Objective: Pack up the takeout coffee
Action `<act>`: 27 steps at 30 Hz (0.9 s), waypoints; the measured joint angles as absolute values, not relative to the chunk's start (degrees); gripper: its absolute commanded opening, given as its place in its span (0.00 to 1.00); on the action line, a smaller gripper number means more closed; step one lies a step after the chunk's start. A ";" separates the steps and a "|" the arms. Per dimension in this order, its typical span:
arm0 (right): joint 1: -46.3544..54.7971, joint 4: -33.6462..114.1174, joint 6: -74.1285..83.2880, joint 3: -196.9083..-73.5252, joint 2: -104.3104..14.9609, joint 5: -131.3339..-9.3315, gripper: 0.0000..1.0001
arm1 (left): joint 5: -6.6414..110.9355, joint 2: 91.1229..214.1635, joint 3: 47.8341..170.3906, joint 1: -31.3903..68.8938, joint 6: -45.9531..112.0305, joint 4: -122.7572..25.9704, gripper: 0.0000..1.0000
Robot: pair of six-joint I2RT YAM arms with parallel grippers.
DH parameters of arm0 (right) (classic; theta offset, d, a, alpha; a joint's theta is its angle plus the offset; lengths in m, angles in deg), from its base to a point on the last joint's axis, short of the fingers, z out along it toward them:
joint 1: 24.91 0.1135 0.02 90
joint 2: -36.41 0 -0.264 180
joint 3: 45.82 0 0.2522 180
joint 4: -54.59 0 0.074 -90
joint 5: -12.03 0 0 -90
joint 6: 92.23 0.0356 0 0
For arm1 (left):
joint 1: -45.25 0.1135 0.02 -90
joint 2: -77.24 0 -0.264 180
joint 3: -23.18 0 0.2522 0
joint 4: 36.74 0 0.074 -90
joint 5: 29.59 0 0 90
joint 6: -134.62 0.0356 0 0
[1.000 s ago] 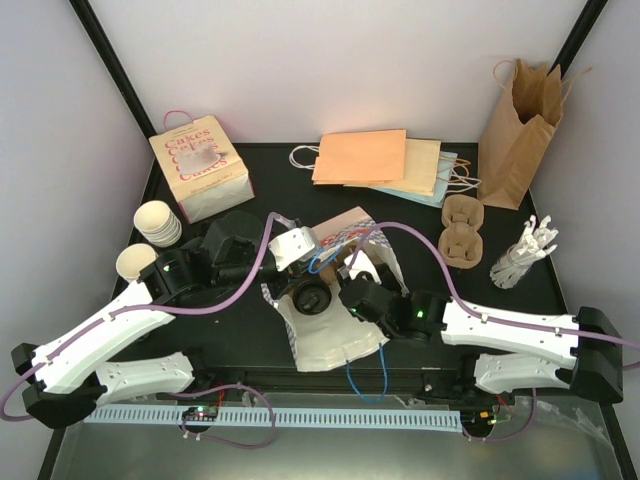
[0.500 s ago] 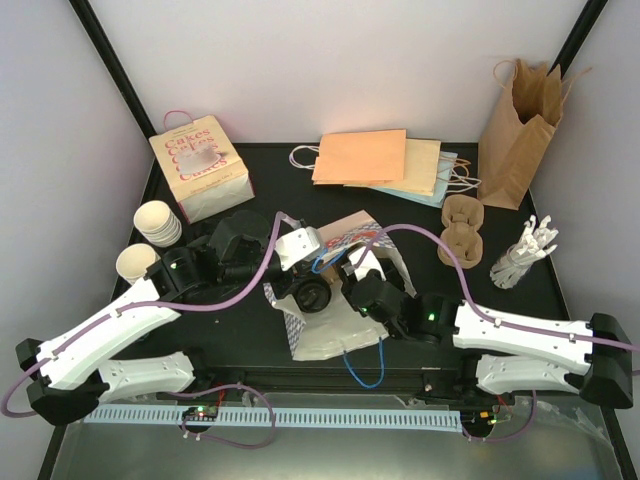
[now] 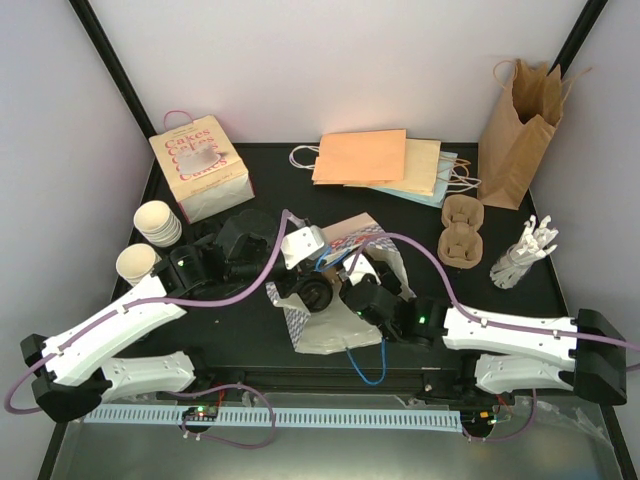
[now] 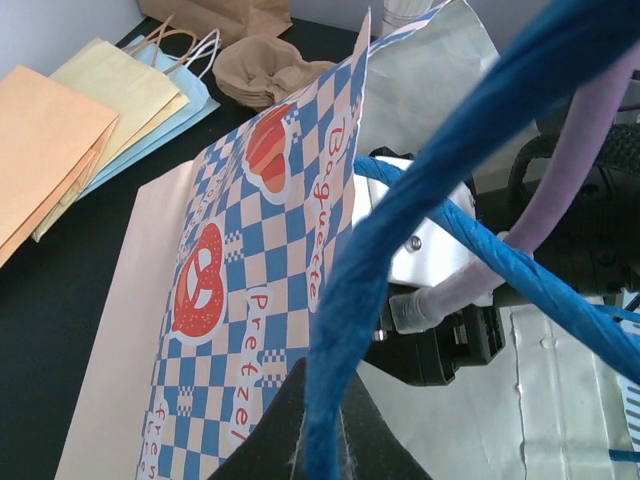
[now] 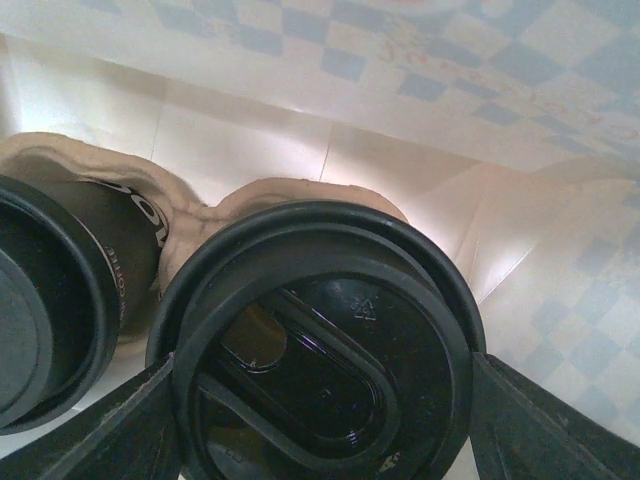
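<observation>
A blue-and-cream checkered paper bag (image 3: 340,325) lies open at the table's centre. My left gripper (image 3: 318,258) is shut on its blue rope handle (image 4: 345,300), which runs up from between the fingers (image 4: 322,445). My right gripper (image 3: 345,292) reaches into the bag's mouth. In the right wrist view its jaws press both sides of a black lid (image 5: 320,350) on a takeout coffee cup. That cup sits in a tan pulp carrier (image 5: 250,200) inside the bag, beside a second lidded cup (image 5: 50,310). Bare cream cups stand at far left, a stack (image 3: 158,222) and a single one (image 3: 135,262).
A "Cakes" bag (image 3: 200,168) stands at back left, flat orange, yellow and blue paper bags (image 3: 380,162) at back centre, a tall brown bag (image 3: 517,130) at back right. A spare pulp carrier (image 3: 462,232) and a white cutlery bundle (image 3: 522,255) lie right.
The bag has been drawn slightly away from the near edge. Both arms have shifted slightly, the right gripper turning a little with the cup.
</observation>
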State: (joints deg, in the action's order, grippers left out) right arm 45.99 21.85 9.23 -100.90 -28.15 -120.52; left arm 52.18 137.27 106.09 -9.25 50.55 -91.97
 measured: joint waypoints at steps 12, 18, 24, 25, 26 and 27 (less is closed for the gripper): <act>44.48 29.43 2.48 -100.53 -30.60 -120.56 0.53 | 53.01 137.38 106.09 -9.25 49.57 -91.88 0.02; 40.74 30.59 1.27 -100.95 -32.04 -116.69 0.53 | 53.47 137.90 106.11 -8.29 48.91 -91.84 0.02; 38.53 31.68 0.40 -101.71 -34.22 -113.59 0.53 | 52.59 139.30 106.11 -6.01 48.69 -91.36 0.02; 38.32 31.90 0.31 -101.71 -34.49 -113.22 0.53 | 52.44 139.45 106.11 -5.73 48.65 -91.31 0.03; 38.14 32.16 0.16 -101.73 -34.75 -112.89 0.53 | 52.09 139.65 106.11 -5.36 48.63 -91.21 0.05; 37.99 32.38 -0.02 -101.73 -35.01 -112.50 0.53 | 51.94 139.78 106.11 -5.16 48.61 -91.16 0.11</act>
